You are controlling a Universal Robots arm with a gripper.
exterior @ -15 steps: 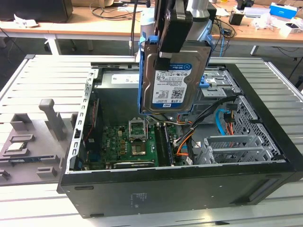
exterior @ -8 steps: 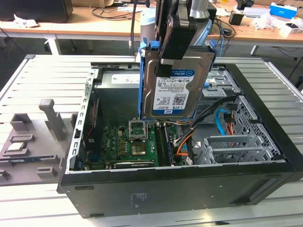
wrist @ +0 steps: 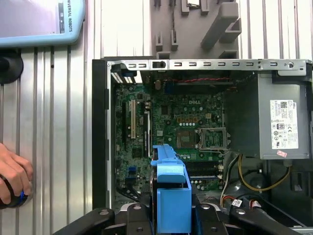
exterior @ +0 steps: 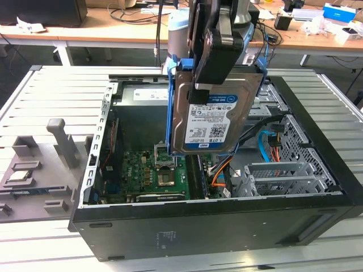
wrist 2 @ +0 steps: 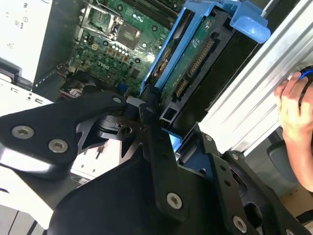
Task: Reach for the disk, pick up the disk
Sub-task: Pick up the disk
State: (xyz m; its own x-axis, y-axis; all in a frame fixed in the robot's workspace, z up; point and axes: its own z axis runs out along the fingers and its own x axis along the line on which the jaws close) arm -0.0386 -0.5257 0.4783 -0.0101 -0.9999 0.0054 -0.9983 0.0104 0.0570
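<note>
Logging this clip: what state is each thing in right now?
Disk: lifted clear above the open case, hanging upright, label facing the exterior view.
Tool: shut on the disk.
Computer case: side panel off, motherboard exposed.
Processor socket: open.
Person's hand: resting on the slatted table beside the case.

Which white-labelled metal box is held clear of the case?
The silver-grey hard drive with blue rails, gripped by the end effector; the power supply sits mounted inside.

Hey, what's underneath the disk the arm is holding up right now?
Under the disk, held by the tool, lies the open computer case with its green motherboard. The disk covers the part of the case behind it.
</note>
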